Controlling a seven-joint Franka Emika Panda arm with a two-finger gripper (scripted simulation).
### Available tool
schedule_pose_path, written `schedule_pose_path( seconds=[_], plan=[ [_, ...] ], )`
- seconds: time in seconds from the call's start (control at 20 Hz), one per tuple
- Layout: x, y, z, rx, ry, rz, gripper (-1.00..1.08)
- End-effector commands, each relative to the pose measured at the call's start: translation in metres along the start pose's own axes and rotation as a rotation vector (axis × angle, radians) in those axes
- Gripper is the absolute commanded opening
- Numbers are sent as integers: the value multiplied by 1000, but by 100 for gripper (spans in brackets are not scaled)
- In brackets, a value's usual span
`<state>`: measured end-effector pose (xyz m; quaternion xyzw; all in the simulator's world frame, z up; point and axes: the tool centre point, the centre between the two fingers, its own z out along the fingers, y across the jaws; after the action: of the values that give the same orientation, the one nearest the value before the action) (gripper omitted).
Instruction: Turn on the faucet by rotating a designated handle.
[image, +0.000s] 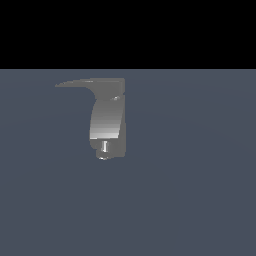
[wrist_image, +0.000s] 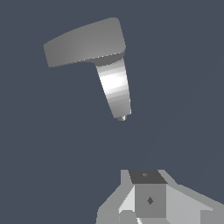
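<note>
Grey faucet (image: 106, 122) alone on open slate ground, handle (image: 82, 83) tapering left, pincer (wrist_image: 148, 205) well apart, touching nothing, opening unclear.

Flat slate-blue floor (image: 190, 200) across scene; black band (image: 128, 30) above it in exterior view.

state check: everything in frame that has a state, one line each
faucet: upright, untouched, no water visible at the nozzle.
handle: flat on top, tip pointing to the exterior view's left, nothing touching it.
gripper: only in the wrist view, clear of the faucet, holding nothing; open or shut cannot be told.
</note>
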<state>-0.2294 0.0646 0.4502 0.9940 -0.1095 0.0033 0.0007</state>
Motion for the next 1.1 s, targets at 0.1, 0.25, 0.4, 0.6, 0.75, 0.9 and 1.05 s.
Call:
schedule_pose_path(
  seconds=[0.1, 0.25, 0.4, 0.6, 0.75, 0.9, 1.05],
  plan=[
    [6, -21, 14, 1, -1, 93, -100],
    [11, -35, 22, 1, -2, 154, -100],
    [17, -48, 31, 2, -3, 216, -100],
    [26, -65, 43, 3, -4, 298, -100],
    [34, -78, 52, 3, -4, 359, -100],
    [42, -89, 61, 4, -5, 420, -100],
    [52, -101, 70, 5, -6, 481, -100]
  ],
)
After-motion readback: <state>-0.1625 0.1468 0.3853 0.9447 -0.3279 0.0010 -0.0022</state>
